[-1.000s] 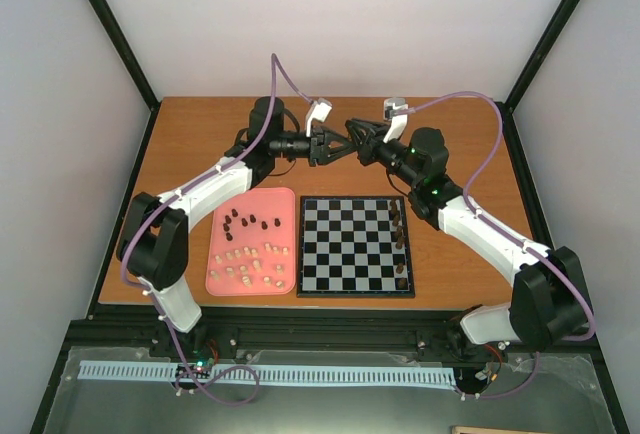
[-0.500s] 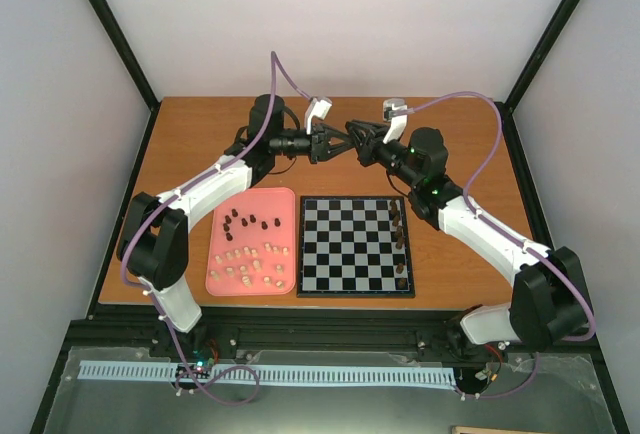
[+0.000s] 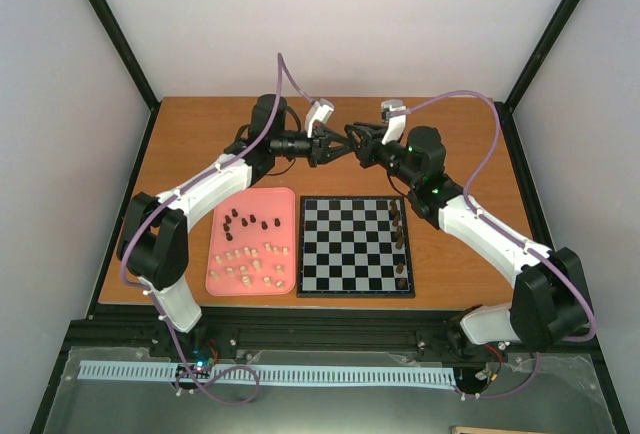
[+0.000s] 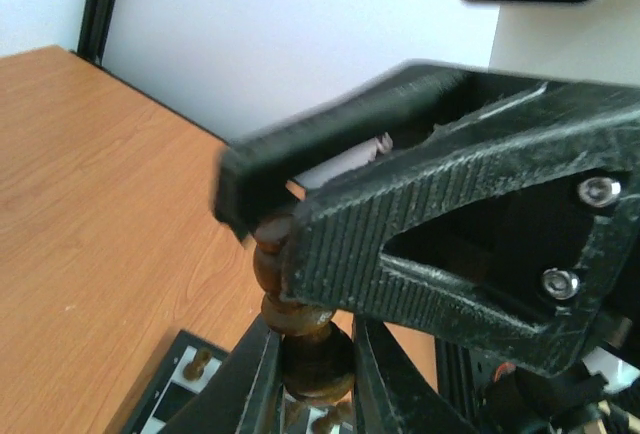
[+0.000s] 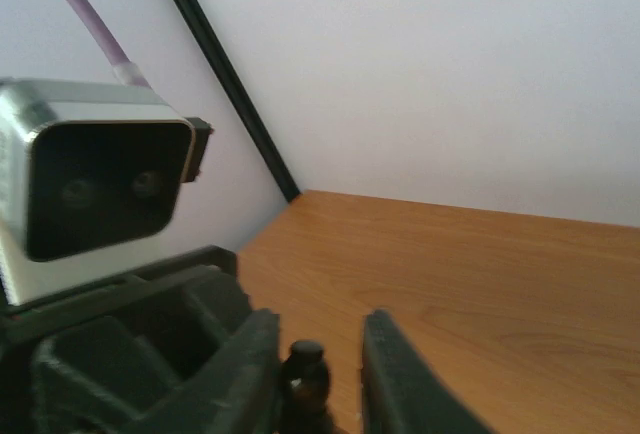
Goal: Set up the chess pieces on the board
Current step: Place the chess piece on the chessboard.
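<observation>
My two grippers meet in mid-air above the back of the table. My left gripper [image 3: 331, 146] [image 4: 315, 374] is shut on the base of a dark brown chess piece [image 4: 300, 339]. My right gripper [image 3: 352, 144] [image 5: 320, 384] is open, its fingers on either side of that piece's head [image 5: 305, 366], with a gap on one side. The board [image 3: 340, 254] lies at front centre, with several dark pieces [image 3: 400, 234] along its right edge. A corner of the board [image 4: 165, 394] shows below in the left wrist view.
A pink tray [image 3: 215, 254] lies left of the board. It holds several dark pieces [image 3: 245, 222] at its back and several cream pieces [image 3: 250, 266] at its front. The booth's black posts and white walls stand behind the wooden table.
The two grippers have stayed about where they were. The right gripper has opened, and its fingers now reach around the top of the piece that the left gripper holds.
</observation>
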Action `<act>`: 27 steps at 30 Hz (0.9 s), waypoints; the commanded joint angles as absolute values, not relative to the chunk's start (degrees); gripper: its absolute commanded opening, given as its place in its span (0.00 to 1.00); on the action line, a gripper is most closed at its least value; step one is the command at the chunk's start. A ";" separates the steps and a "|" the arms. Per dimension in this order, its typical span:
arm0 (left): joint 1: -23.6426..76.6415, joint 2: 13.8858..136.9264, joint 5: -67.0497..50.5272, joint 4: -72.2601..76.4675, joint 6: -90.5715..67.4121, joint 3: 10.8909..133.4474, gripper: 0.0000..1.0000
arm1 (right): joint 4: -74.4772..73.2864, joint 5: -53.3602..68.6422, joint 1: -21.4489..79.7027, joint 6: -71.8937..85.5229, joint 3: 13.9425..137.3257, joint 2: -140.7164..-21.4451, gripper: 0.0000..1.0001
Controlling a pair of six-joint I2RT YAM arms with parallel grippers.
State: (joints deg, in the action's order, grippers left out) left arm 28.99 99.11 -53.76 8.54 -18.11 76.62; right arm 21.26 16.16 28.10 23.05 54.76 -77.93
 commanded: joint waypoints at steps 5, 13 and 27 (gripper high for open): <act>29.57 99.25 -54.59 -10.06 -0.31 84.39 0.01 | 12.34 14.01 27.95 18.79 60.88 -79.03 0.39; 29.44 104.02 -58.86 -33.95 21.89 92.66 0.01 | -5.47 10.95 27.95 15.03 70.71 -79.93 0.48; 29.08 104.59 -56.31 -40.78 28.69 93.36 0.01 | -28.17 11.02 27.94 15.85 71.96 -77.29 0.46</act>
State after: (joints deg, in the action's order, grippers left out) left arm 28.99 106.72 -56.29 -39.94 25.43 91.57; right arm -21.96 9.02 28.10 14.41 73.34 -77.60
